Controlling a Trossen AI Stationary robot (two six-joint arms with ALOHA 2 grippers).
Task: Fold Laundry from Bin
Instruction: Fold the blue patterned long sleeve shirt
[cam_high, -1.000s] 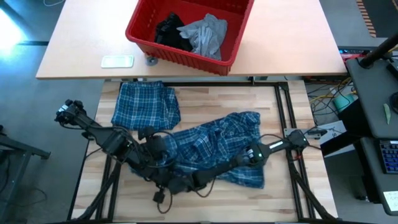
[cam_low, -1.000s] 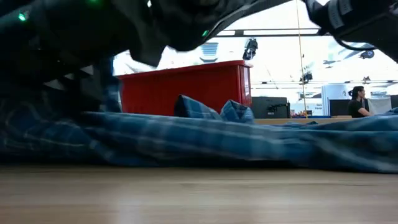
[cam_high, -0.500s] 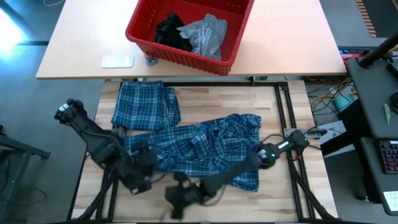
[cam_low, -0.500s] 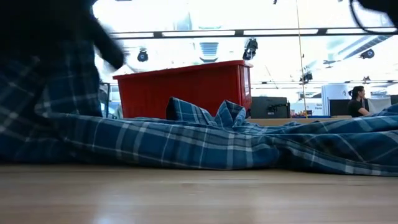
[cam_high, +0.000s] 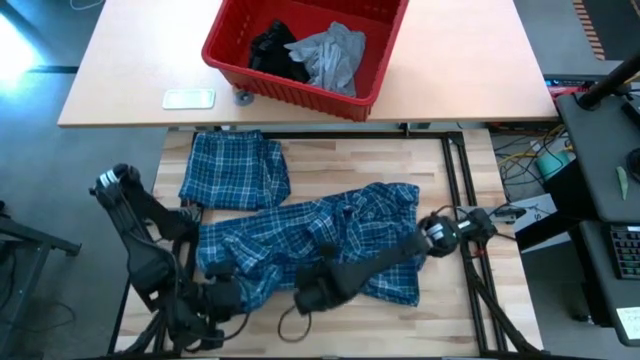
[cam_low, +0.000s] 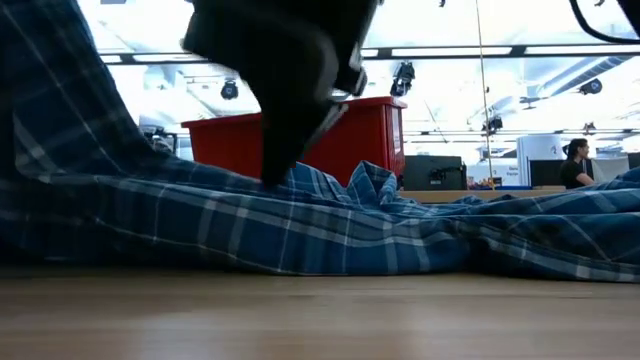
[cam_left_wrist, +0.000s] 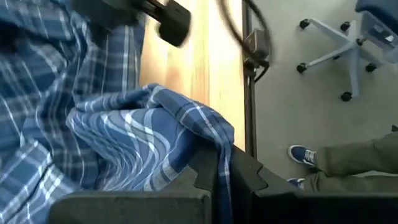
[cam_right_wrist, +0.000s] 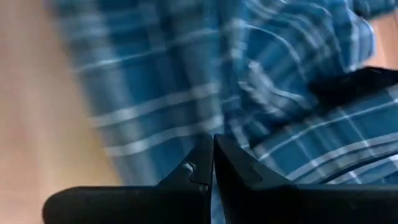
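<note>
Spreading the plaid shirt (cam_high: 320, 245), which lies crumpled mid-table at 6 o'clock from the bin (cam_high: 305, 50). Left gripper (cam_left_wrist: 217, 177) is clamped on a hem fold; right gripper (cam_high: 310, 297) is closed, its hold unclear. Advise keeping the cloth taut and pulling the 2 grippers apart evenly.

Dark jointed arms; black looping cables (cam_high: 292, 326).

In the low view, the plaid shirt (cam_low: 300, 225) hides the base of the bin (cam_low: 300, 140), and a dark arm blocks its middle. The right wrist view is blurred. The bin's far rim is cut off in the high view.
</note>
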